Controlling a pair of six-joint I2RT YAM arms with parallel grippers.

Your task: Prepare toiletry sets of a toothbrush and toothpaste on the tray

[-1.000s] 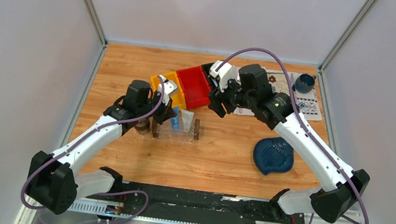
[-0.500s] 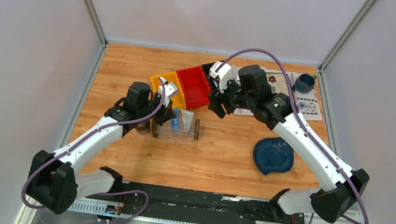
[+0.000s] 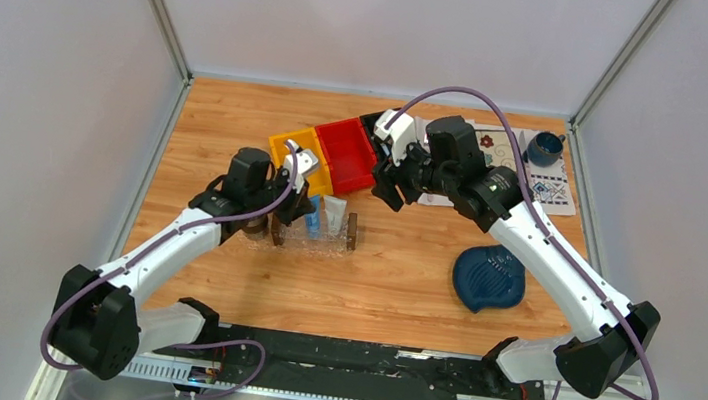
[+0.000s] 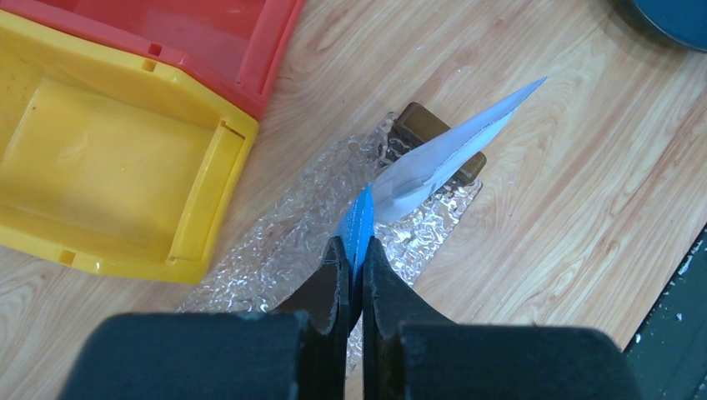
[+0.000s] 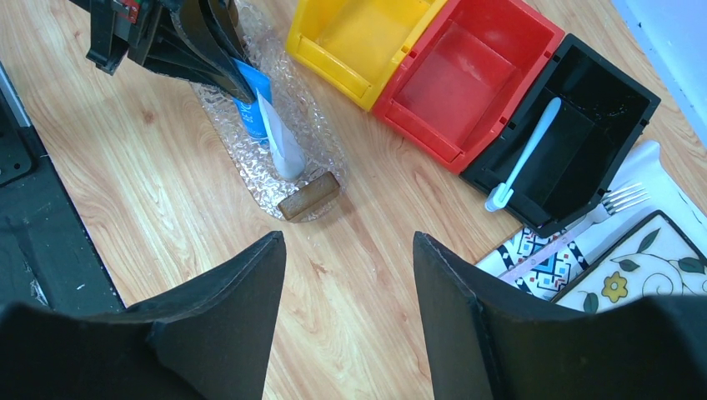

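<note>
Tray (image 4: 267, 258) near end, seemingly behind left tool (image 4: 353, 250)

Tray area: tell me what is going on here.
The left claw is shut on the blue toothpaste tube, holding it over the clear tray, next to the white toothpaste tube already standing there. The right claw hangs open above the table, empty. The pale blue toothbrush lies in the black bin, not yet on the tray.

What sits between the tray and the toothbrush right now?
The red bin, empty, beside the black bin that holds the toothbrush; bare tabletop separates it from the tray. The right wrist view shows this.
</note>
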